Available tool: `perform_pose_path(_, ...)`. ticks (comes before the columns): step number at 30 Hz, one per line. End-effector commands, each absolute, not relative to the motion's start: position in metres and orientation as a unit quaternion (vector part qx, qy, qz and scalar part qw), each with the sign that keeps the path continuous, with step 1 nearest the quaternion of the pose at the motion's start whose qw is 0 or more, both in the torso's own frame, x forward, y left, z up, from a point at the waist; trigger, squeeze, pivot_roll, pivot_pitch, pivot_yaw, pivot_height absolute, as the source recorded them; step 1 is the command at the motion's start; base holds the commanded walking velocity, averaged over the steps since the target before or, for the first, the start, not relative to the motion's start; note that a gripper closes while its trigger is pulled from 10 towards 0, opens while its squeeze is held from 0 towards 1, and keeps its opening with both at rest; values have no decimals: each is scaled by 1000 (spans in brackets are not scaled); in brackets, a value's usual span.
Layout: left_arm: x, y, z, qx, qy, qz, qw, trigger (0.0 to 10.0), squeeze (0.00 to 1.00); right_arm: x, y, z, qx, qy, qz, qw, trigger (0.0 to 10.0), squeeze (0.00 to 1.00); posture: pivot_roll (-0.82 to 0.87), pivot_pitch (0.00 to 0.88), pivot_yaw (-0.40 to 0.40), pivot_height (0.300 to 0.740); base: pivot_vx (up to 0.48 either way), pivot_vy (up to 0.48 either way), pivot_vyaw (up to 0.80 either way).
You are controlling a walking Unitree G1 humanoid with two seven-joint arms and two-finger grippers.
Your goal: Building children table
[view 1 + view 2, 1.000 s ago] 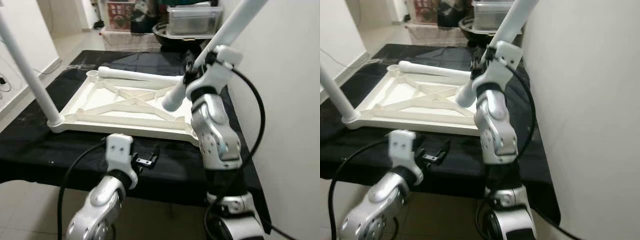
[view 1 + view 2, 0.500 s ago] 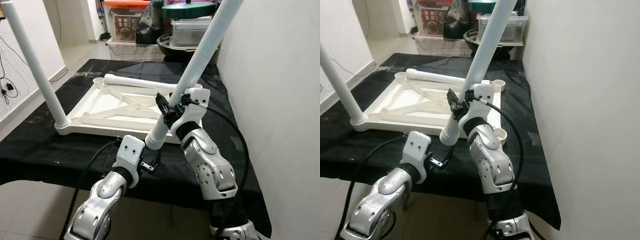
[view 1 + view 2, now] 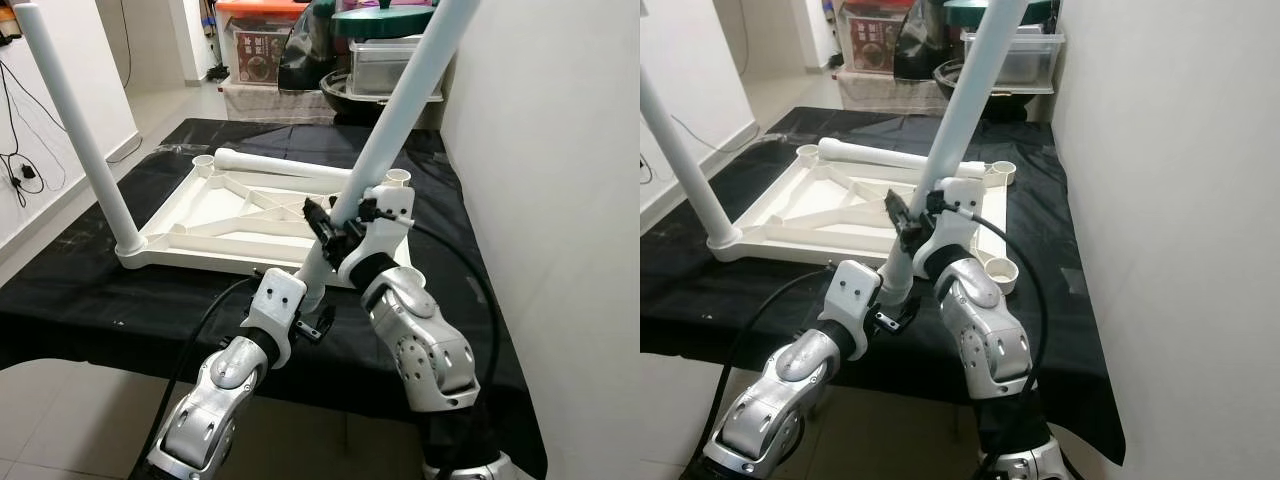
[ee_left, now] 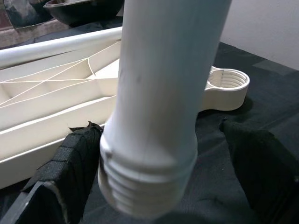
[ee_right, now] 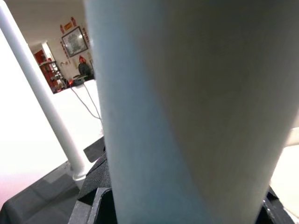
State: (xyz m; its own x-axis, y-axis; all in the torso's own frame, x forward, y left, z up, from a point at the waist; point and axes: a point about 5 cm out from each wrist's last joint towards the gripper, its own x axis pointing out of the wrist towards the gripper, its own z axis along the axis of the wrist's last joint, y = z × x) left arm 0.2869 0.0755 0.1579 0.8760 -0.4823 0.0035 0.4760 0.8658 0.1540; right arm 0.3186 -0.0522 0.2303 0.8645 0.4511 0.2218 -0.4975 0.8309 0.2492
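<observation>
— Over the near edge of the black-clothed table [image 3: 90, 300], what is the right end effector [image 3: 340, 222] carrying?

— A long white plastic tube leg with a threaded end [image 3: 385, 140]. It is pinched partway up the shaft, slanting up toward the far wall, with its threaded tip hanging low just off the table's near edge. The upturned white plastic children's tabletop with ribbed underside [image 3: 250, 215] lies flat in the middle of the table.

— And the left end effector [image 4: 154, 154]?

— Its two black padded fingers [image 4: 70, 158] stand spread on either side of the threaded tip, not yet closed on it.

— What has changed?

— A second ago the leg's lower end hovered over the tabletop's near right part. Since then the right arm has drawn it back toward the robot and steepened it, and the left arm has shifted slightly to meet the tip. I read that as a handover or a two-handed regrip before screwing in.

— Where would it go?

— Probably the empty round threaded socket [image 4: 226, 86] at the tabletop's near right corner. One white upright leg [image 3: 85, 150] already stands at the near left corner; another white leg [image 3: 285, 165] lies along the far edge.
</observation>
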Motion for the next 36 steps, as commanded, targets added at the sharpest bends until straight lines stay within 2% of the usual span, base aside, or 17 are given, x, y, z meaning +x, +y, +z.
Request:
perform_pose_path(1, 288, 75, 154, 79, -17, -251, 965, 10000, 0, 315, -52, 234, 154, -82, 259, 950, 10000, 0, 139, 0, -24, 740, 0, 0, 0)
perform_pose_path(26, 290, 74, 139, 88, -12, -263, 961, 10000, 0, 300, -47, 228, 146, -68, 297, 941, 10000, 0, 130, 0, -31, 740, 0, 0, 0)
perform_pose_path(27, 288, 72, 138, 89, -15, -268, 959, 784, 0, 299, -45, 226, 141, -65, 301, 941, 10000, 0, 134, 0, -29, 740, 0, 0, 0)
perform_pose_path(28, 288, 72, 138, 89, -15, -268, 959, 784, 0, 299, -45, 226, 141, -65, 301, 941, 10000, 0, 134, 0, -29, 740, 0, 0, 0)
perform_pose_path(29, 286, 70, 137, 90, -18, -273, 958, 0, 0, 297, -44, 224, 137, -61, 304, 941, 10000, 0, 133, 0, -30, 740, 0, 0, 0)
perform_pose_path(36, 282, 69, 135, 90, -23, -278, 956, 0, 0, 295, -44, 221, 124, -55, 310, 941, 10000, 0, 133, 0, -30, 740, 0, 0, 0)
